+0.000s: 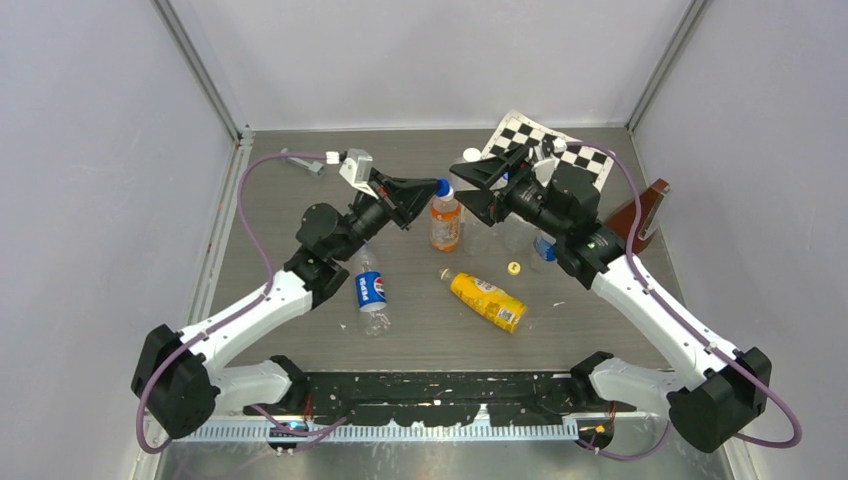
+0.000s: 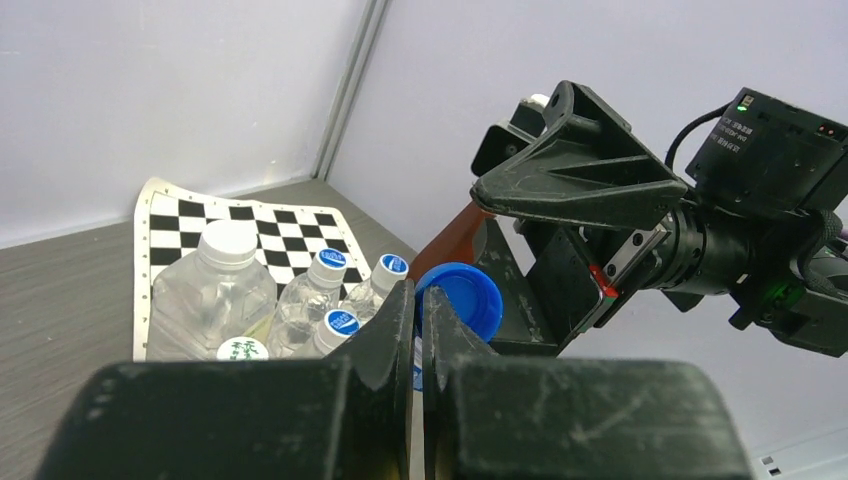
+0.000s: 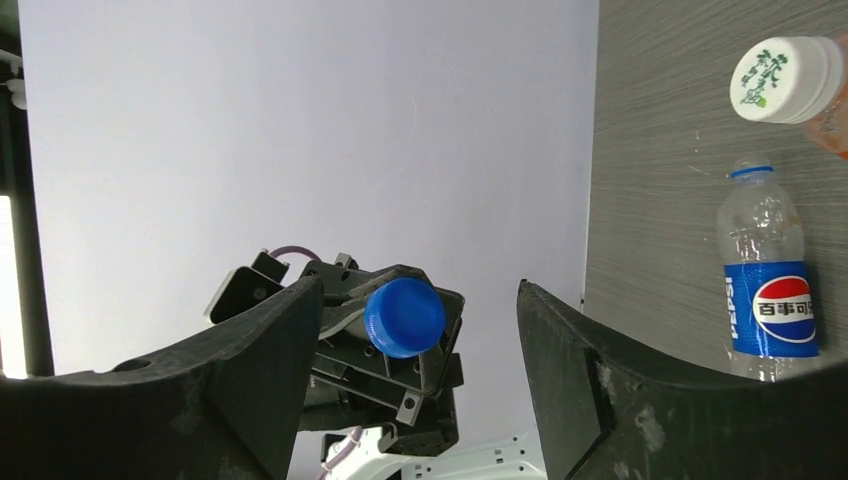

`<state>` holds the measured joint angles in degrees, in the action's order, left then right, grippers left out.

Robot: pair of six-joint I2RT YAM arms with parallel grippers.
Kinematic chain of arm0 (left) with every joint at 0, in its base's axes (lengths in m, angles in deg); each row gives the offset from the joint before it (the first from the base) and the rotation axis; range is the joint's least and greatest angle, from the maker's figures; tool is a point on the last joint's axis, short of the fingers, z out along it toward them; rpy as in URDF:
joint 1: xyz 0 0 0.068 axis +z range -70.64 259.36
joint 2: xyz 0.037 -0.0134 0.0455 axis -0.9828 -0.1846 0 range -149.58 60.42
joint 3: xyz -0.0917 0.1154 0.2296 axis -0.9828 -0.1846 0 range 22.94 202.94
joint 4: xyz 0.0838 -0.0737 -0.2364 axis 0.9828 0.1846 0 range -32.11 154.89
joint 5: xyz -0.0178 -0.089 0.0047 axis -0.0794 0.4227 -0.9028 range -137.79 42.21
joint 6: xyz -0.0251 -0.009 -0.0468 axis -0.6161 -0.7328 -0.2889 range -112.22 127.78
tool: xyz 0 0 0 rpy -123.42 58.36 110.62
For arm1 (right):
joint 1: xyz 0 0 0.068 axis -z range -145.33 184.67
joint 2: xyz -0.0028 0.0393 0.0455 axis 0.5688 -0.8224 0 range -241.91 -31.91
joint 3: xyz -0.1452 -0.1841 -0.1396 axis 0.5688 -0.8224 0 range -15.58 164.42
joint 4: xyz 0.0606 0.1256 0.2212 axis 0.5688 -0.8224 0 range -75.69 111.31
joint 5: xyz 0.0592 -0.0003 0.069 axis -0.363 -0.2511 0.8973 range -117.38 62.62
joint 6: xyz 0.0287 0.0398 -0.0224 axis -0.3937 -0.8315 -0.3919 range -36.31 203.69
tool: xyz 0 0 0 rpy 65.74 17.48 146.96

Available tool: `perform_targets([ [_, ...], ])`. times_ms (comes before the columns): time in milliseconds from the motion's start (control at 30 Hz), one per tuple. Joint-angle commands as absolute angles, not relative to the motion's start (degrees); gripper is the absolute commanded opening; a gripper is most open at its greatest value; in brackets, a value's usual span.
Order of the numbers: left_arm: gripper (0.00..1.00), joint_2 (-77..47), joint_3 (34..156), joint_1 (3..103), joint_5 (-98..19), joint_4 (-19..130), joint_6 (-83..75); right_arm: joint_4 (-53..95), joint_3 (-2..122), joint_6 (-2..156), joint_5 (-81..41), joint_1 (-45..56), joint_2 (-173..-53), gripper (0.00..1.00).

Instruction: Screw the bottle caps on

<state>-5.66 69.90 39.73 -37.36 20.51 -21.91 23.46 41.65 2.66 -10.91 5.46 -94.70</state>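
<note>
Blue cap (image 2: 460,298): pinched by its edge, raised in the air well above the table (image 1: 300,215), open side visible in the left wrist view.
Left gripper (image 2: 421,305): clamped narrow on the cap, only the fingertips on its rim (a thin hold).
Right gripper (image 3: 420,290): jaws spread wide, nothing between them touching; facing the left gripper, the cap lined up with the gap in the right wrist view, closeness impossible to tell.
Pepsi bottle (image 1: 371,290): lying on its side by the left forearm, neck bare, well apart from its cap.
Yellow cap (image 1: 514,267): loose on the table, beside the body of the yellow juice bottle (image 1: 487,300), itself on its side and uncapped.
Step, as judged: an arm-to-arm handover or regrasp of the blue cap; no screwing begun.
Risk one: slip or flip of the cap from so slight a pinch, caused by release on one side before a firm hold on the other.
Risk two: a fall among the clear bottles (image 2: 300,300) or onto the upright orange-drink bottle (image 1: 446,225) just below.
Risk three: rolling of both lying bottles under any push, unless stood up and steadied first.
</note>
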Motion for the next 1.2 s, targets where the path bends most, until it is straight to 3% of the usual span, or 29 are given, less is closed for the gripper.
perform_targets([
  [0,0.00,-6.6,69.2,38.9,-40.6,11.8,-22.6,30.0,41.7,-0.2,-12.4,4.6,-95.2,0.75],
  [433,0.00,-10.7,68.9,37.9,-42.2,3.3,-25.1,31.6,41.0,-1.1,-12.6,3.7,-95.7,0.70],
  [867,0.00,-11.9,67.7,37.4,-43.4,0.2,-25.6,33.0,39.7,-2.1,-13.3,3.6,-94.8,0.56],
  [1167,0.01,-13.3,67.5,37.1,-44.0,-2.2,-26.3,34.2,39.4,-3.4,-13.3,3.6,-94.6,0.53],
])
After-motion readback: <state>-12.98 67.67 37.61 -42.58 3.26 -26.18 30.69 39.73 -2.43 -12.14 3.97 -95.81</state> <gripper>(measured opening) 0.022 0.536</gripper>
